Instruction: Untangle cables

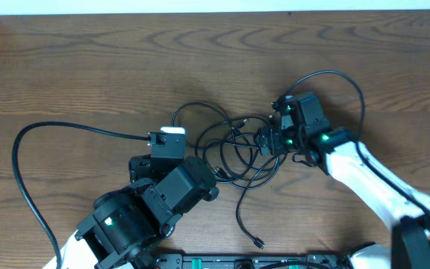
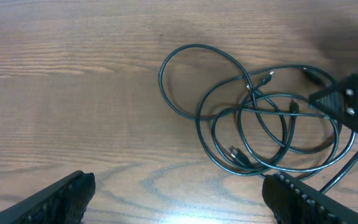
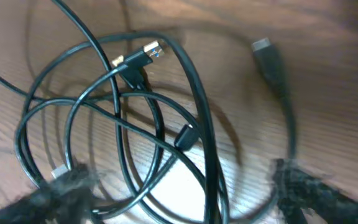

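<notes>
The cables [image 1: 237,149] are thin black cords lying in a loose tangle of overlapping loops mid-table. In the left wrist view the cables [image 2: 253,124] sit up and to the right. My left gripper [image 1: 176,166] hovers just left of the tangle. Seen from its wrist, the left gripper [image 2: 179,196] is open over bare wood. My right gripper [image 1: 266,142] is at the tangle's right edge. In its blurred wrist view, the right gripper [image 3: 185,193] is open, with several strands of the cables [image 3: 142,124] crossing between its fingers. A blue-tipped plug [image 3: 149,51] lies above.
A thicker black robot cable [image 1: 28,172] arcs over the table's left side to the left wrist. Another [image 1: 349,75] arcs above the right arm. One cord's free end [image 1: 258,241] trails toward the front edge. A loose plug [image 3: 265,50] lies to the right.
</notes>
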